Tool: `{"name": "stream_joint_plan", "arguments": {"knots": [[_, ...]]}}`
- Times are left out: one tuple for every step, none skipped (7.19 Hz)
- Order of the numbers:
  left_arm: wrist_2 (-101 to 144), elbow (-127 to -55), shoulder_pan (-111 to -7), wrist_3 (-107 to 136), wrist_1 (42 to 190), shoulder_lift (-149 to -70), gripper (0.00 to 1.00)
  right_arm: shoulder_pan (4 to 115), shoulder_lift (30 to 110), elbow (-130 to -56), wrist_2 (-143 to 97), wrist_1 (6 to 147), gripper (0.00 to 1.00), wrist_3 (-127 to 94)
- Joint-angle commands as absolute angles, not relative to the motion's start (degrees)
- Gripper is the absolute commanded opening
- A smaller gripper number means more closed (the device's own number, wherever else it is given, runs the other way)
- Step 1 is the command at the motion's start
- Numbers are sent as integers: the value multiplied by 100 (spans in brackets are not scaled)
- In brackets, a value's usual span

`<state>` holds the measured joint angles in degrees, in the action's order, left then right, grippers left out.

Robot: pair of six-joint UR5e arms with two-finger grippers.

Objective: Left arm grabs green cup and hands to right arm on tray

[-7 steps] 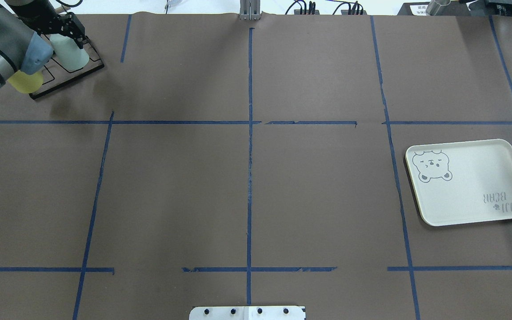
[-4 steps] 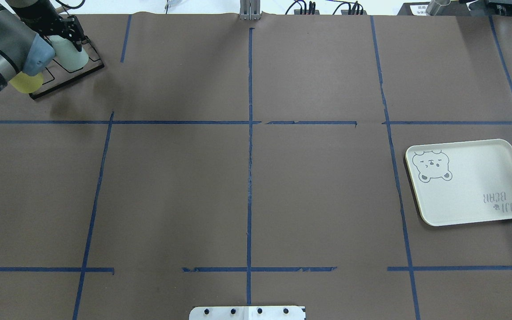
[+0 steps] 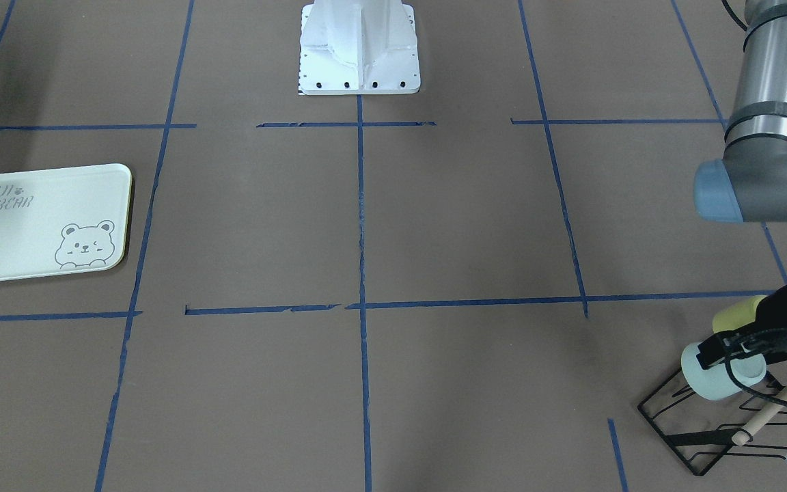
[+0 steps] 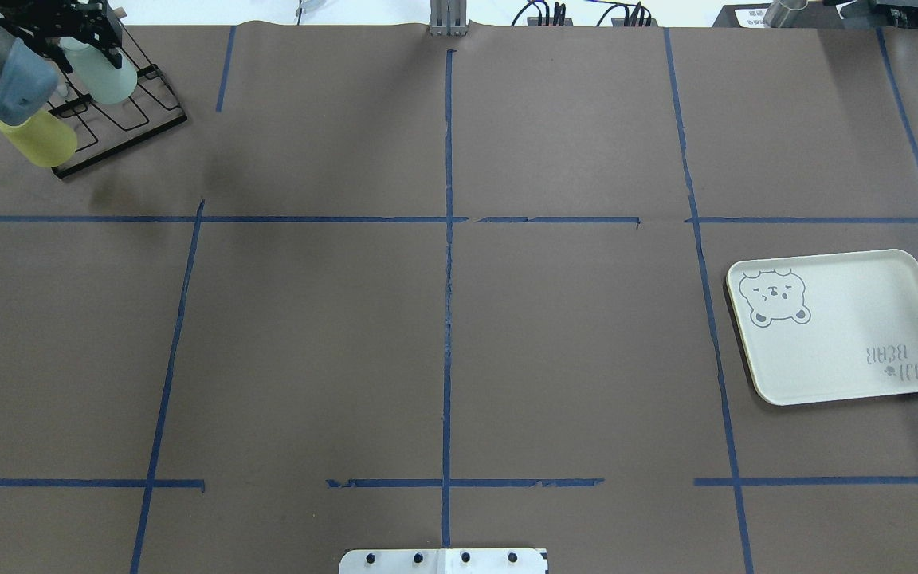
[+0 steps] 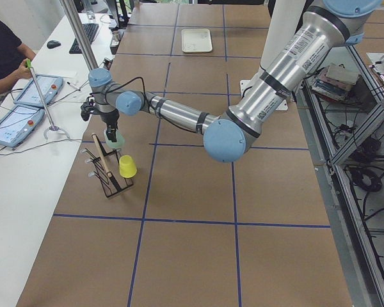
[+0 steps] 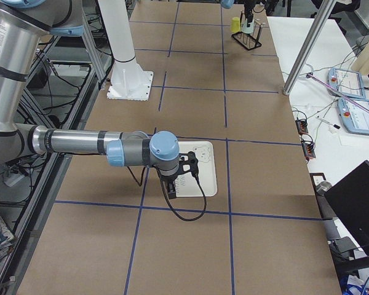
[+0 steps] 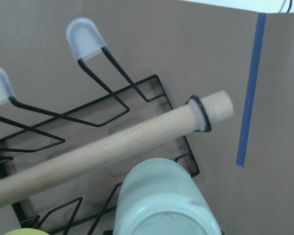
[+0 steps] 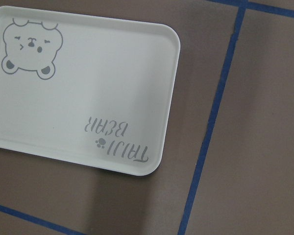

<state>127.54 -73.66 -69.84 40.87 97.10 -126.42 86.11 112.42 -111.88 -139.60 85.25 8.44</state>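
While the left gripper clasped the green cup at the far left corner of the bench, handover and tray awaited; the right gripper could not be read as clenched or released.

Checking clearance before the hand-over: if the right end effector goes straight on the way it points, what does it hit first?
Probably the tray, right under it; nothing shows between them, though depth is unclear.

**Robotics laboratory, test cell.** Identified by:
- a large table, covered in brown sheeting and marked into a grid with blue tape;
- two jointed industrial arms, left arm and right arm;
- a white bolted pedestal;
- a side bench on which teach pendants, keyboard and mouse are laid, attended by a seated operator;
- an aluminium post;
- cable bundles kept beside the table.
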Motion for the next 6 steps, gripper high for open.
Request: {"name": "stream_joint_plan", "arguments": {"knots": [[12727, -8679, -7049, 4096, 8723, -12358, 39, 8587, 11241, -11188, -13966, 8525, 100, 844], [12744, -8927, -7058, 4096, 8553, -12357, 39, 8578, 11241, -11188, -13966, 8525, 100, 844], [12744, -9147, -7058, 4200, 8447, -12349, 40, 8543, 11233, -11197, -14035, 8517, 100, 818], [12744, -9332, -7005, 4480, 8446, -12323, 40, 8421, 11215, -11189, -14410, 8508, 99, 461], [12753, -9604, -6770, 5100, 8498, -12227, 40, 8150, 11006, -11188, -14527, 8299, 99, -21], [12744, -9998, -6411, 5576, 8508, -12069, 40, 7826, 10813, -11162, -14502, 8010, 99, -601]]}}
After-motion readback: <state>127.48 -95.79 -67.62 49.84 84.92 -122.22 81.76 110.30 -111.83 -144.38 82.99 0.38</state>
